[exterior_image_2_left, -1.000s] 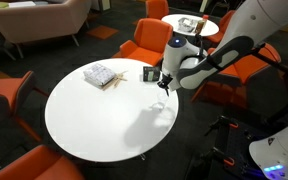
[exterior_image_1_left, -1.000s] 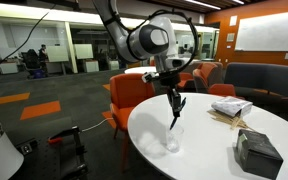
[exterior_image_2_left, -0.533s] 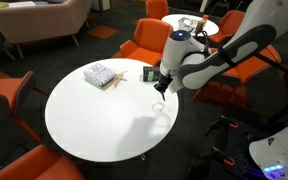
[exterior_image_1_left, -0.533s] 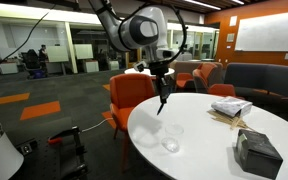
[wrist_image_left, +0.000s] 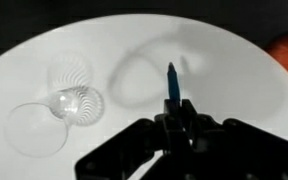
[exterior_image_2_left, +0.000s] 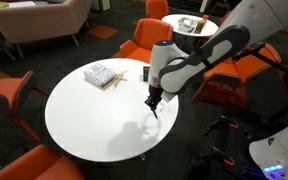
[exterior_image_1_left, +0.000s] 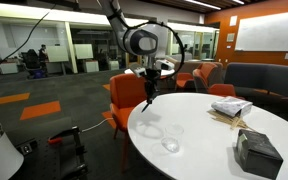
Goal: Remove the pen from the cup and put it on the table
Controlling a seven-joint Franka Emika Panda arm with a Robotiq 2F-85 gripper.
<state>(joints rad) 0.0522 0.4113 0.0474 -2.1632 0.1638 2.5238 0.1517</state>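
Note:
My gripper [exterior_image_1_left: 150,76] is shut on the thin dark pen [exterior_image_1_left: 147,97], which hangs point down above the near left edge of the round white table [exterior_image_1_left: 214,150]. In the wrist view the pen [wrist_image_left: 172,83] sticks out from between the shut jaws [wrist_image_left: 176,108], over bare tabletop [wrist_image_left: 224,60]. The small clear cup [wrist_image_left: 76,99] lies left of the pen, empty, beside faint round glints. In an exterior view the cup [exterior_image_1_left: 170,144] sits on the table, right of and below the pen. In another exterior view the gripper [exterior_image_2_left: 155,96] holds the pen [exterior_image_2_left: 153,110] over the table's right side [exterior_image_2_left: 84,120].
A dark boxy bag [exterior_image_1_left: 256,152] sits at the near right of the table, and a patterned packet with sticks [exterior_image_1_left: 230,108] lies further back. Orange chairs [exterior_image_1_left: 130,95] ring the table. A smaller round table [exterior_image_2_left: 190,26] stands behind.
The gripper has carried the pen away from the cup to the side, toward the table edge. The cup stays on the table.

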